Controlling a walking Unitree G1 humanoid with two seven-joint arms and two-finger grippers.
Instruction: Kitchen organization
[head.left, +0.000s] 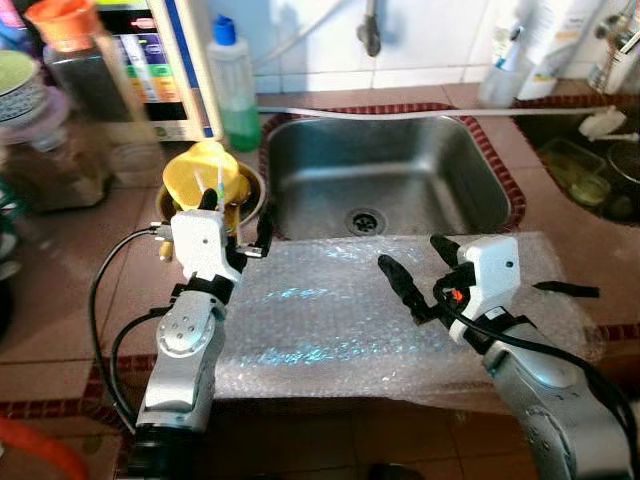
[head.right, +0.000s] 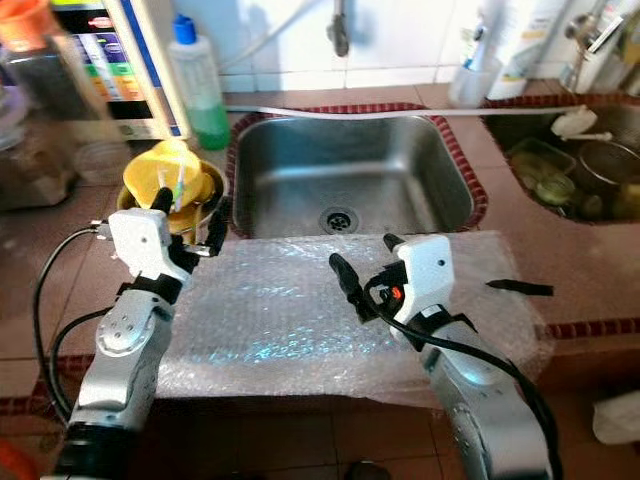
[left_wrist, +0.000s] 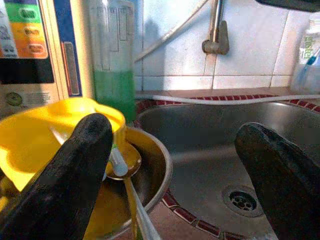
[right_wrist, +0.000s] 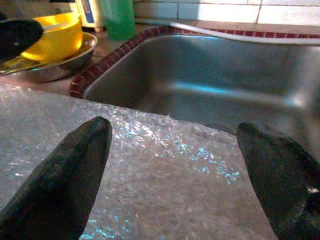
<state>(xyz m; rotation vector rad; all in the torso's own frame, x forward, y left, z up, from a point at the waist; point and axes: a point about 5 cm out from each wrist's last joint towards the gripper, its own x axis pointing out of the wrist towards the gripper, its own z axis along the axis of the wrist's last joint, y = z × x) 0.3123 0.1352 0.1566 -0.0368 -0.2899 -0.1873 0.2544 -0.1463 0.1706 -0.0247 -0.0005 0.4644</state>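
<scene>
Jaws apart on both grippers, nothing held in either; left gripper (head.left: 237, 220) at the left end of the bubble wrap sheet (head.left: 330, 320), one black finger up against the yellow bowl (head.left: 205, 175), the other over the sheet's far-left corner; right gripper (head.left: 418, 262) hovers above the sheet's right half, fingers pointed toward the sink.

Bubble wrap sheet lies flat on the tiled counter (head.left: 70, 300), spread along the front edge of the stainless sink (head.left: 400, 170), its far edge touching or just overlapping the sink's near rim; right wrist view confirms the sheet directly beneath the open fingers (right_wrist: 60, 170) with the basin beyond.

Yellow bowl sits tilted inside a steel bowl (left_wrist: 155, 175) just left of the sink; a spoon (left_wrist: 125, 165) and what looks like a thin white-green utensil rest in it; left wrist view shows the bowls close in front of the fingertips (left_wrist: 65, 175).

Green dish soap bottle (head.left: 232, 85) with blue cap stands behind the bowls at the sink's back-left corner; a white hose (head.left: 400, 113) runs along the back rim; faucet (head.left: 371, 30) on the tiled wall above; jars (head.left: 75, 90) at far left; second sink (head.right: 570, 175) to the right holds dishes, blurred.
</scene>
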